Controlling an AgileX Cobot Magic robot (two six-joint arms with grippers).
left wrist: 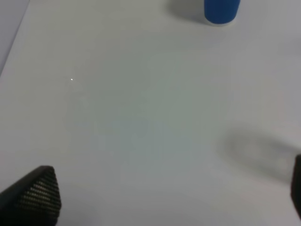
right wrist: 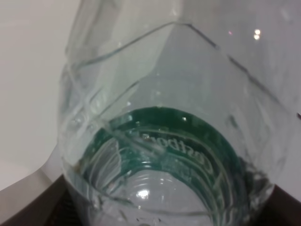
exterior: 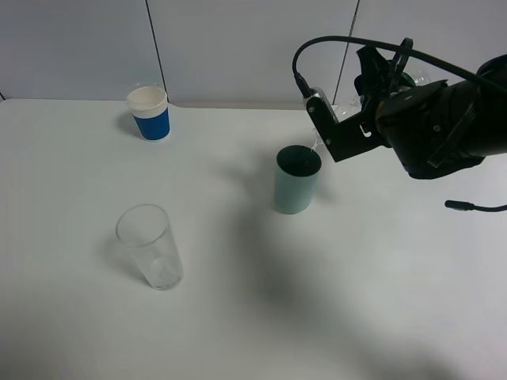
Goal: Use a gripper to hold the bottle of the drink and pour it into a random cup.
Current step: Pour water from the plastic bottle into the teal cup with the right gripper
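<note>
In the exterior high view my right gripper [exterior: 379, 89] is raised at the upper right, shut on the bottle of the drink [exterior: 410, 77]. The bottle is tipped over toward the teal-green cup [exterior: 298, 180], and the arm hides most of it. Its mouth end points down at the cup's open rim. The right wrist view is filled by the clear ribbed bottle [right wrist: 164, 141] with its green label, and dark fingers [right wrist: 28, 209] show at the lower corners. My left gripper [left wrist: 171, 190] is open over bare table, holding nothing, and is out of the exterior high view.
A clear glass tumbler [exterior: 150, 246] stands at the front left. At the back left is a white paper cup with a blue band [exterior: 149, 112], whose blue base [left wrist: 221, 10] also shows in the left wrist view. A black cable end [exterior: 463, 206] lies at the right on the white table [exterior: 238, 317].
</note>
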